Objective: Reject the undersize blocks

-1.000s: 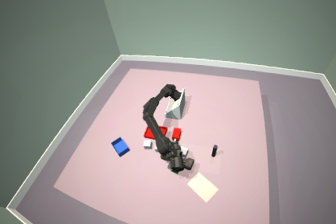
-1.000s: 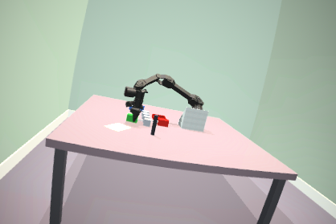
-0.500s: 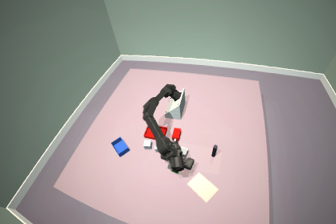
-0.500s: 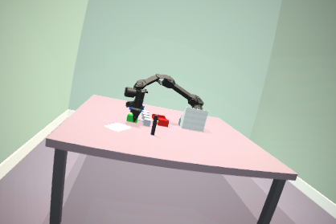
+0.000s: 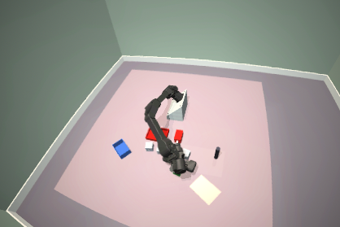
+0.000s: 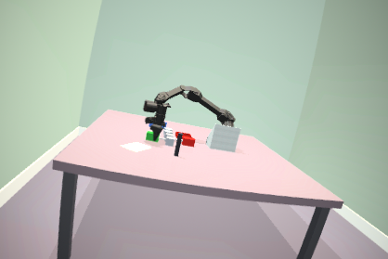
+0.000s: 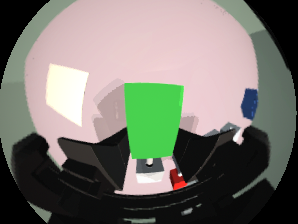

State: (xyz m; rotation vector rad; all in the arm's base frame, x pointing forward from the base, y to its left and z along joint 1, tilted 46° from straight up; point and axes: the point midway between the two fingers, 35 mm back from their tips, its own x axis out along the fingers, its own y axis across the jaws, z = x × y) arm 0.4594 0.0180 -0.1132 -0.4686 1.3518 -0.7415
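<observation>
Several steel blocks (image 5: pixel 149 146) (image 6: pixel 169 142) (image 7: pixel 149 176) are sitting in a row near the red reject tray (image 5: pixel 151 138) (image 6: pixel 184 134), and the arm is covering part of that row from above, so I cannot tell their number or most of their bores. The gripper (image 5: pixel 179 172) (image 6: pixel 155 138) (image 7: pixel 149 125) is closing its fingers, standing partly apart, on the green gauge (image 5: pixel 176 174) (image 6: pixel 150 136) (image 7: pixel 154 120). Only a green sliver is showing from the top; in the wrist view the gauge is filling the middle and hiding whatever is lying behind it. A small red object (image 5: pixel 178 136) (image 6: pixel 188 142) (image 7: pixel 177 179) is resting beside the tray, and the blue tray (image 5: pixel 122 149) (image 7: pixel 249 104) is mostly hiding behind the arm in the exterior view. The pink table (image 5: pixel 102 167) (image 6: pixel 186 172) (image 7: pixel 150 45) is carrying a cream sheet (image 5: pixel 205 189) (image 6: pixel 135 147) (image 7: pixel 66 94), a dark upright post (image 5: pixel 217 153) (image 6: pixel 178 145) and a pale wedge (image 5: pixel 177 111) (image 6: pixel 225 137). Green walls (image 5: pixel 203 16) (image 6: pixel 209 37) are enclosing a greyish-purple floor (image 5: pixel 301 134) (image 6: pixel 162 223), with white skirting (image 5: pixel 228 66) (image 6: pixel 37 165) running between them.
</observation>
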